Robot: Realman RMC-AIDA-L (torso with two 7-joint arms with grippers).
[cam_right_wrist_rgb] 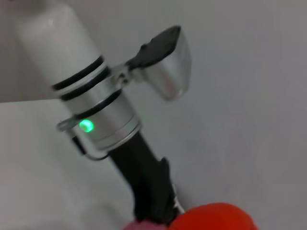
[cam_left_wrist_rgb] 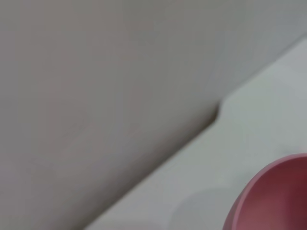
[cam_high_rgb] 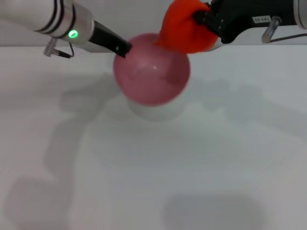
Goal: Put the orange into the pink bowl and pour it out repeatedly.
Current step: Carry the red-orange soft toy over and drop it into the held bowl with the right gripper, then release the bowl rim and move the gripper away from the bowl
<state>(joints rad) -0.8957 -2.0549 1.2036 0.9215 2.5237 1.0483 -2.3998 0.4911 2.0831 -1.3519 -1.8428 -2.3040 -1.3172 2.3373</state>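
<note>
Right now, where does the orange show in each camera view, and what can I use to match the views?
Head view: the orange is at top centre, held by the right gripper over the far rim of the bowl.
Left wrist view: not in it; only the bowl's edge shows.
Right wrist view: at the bottom edge, beside the left gripper.
Shared landmark: the pink bowl.

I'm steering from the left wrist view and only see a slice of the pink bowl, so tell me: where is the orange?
Observer: The orange is held in the right gripper, by the far right rim of the pink bowl.
Operator: Is it in the bowl?
Observer: No, it is outside the bowl, clamped in that gripper.
Operator: And my own gripper?
Observer: The left gripper is at the bowl's far left rim.
</note>
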